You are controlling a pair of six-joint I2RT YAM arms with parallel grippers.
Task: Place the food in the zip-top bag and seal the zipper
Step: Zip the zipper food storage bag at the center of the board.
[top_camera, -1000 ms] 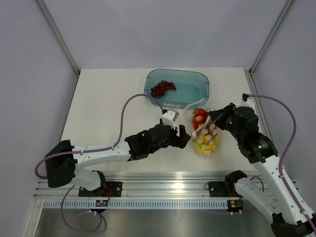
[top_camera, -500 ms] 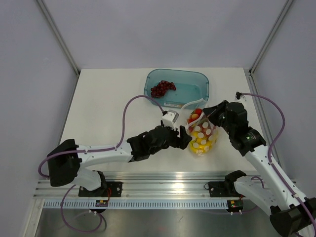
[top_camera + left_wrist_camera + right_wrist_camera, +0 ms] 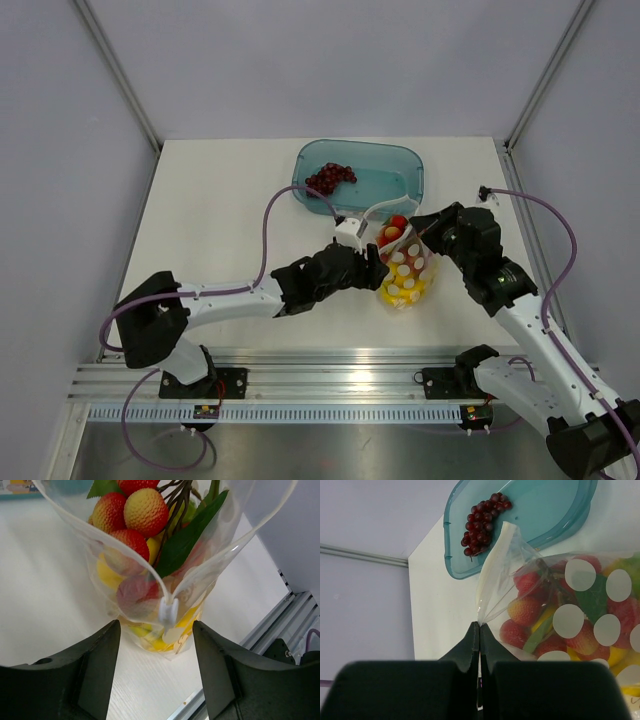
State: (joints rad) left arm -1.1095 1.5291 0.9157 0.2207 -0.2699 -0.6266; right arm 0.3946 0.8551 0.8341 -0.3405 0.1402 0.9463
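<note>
One dotted zip-top bag (image 3: 405,272) stands upright right of the table's (image 3: 220,220) middle, just near of the teal tray (image 3: 415,165). It is stuffed with toy fruit, and lychees (image 3: 145,510) and leaves (image 3: 187,540) crowd its gaping mouth. The white slider tab (image 3: 168,611) sits at the mouth's left end. The left gripper (image 3: 156,635) has its fingers spread either side of the tab, apart from it. The right gripper (image 3: 479,626) is pressed together, pinching the zipper strip's opposite end. Likely trouble: leaves poking through the mouth could jam the slider, or the left fingers could catch loose film instead of the tab and tip the bag.
</note>
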